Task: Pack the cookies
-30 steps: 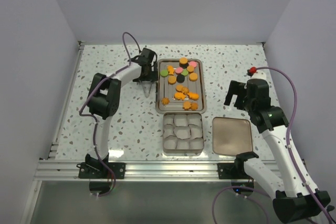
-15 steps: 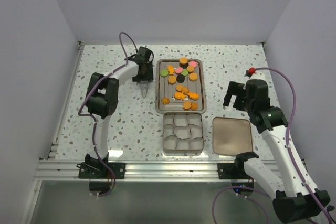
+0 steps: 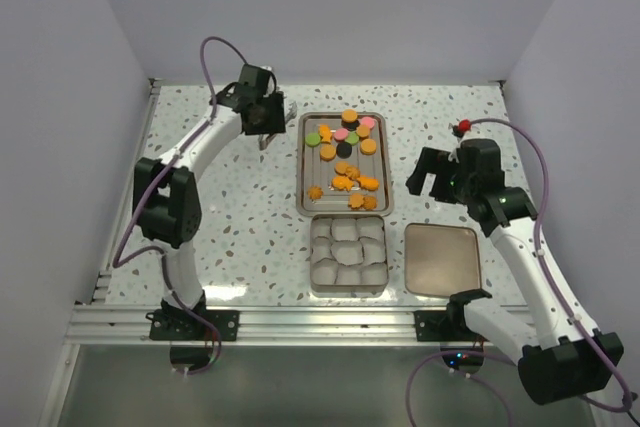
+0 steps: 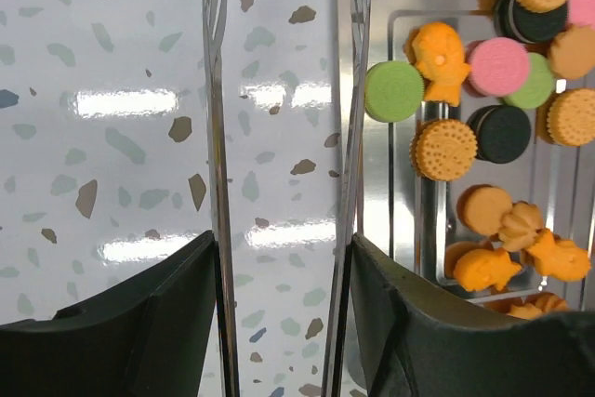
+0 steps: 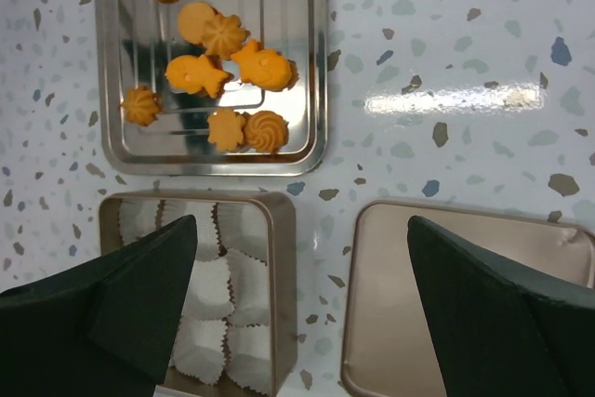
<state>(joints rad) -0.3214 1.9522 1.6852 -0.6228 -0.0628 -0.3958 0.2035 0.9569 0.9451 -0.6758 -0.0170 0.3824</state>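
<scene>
The cookies, mostly orange with some black, green and pink, lie in a steel tray at the table's middle. My left gripper is by the tray's far left corner. It holds thin metal tongs whose arms stand apart and empty, the right arm over the tray's rim. The cookies also show in the left wrist view. My right gripper is open and empty, right of the tray. In the right wrist view the right gripper hangs above the gap between box and lid, with cookies ahead.
A gold tin box lined with pale paper cups sits just in front of the tray. It also shows in the right wrist view. Its flat lid lies to the right of it. White walls close in the left, right and back.
My left arm has swung back and to the left, from beside the tray's left edge to its far left corner. My right gripper has moved a little left, toward the tray.
</scene>
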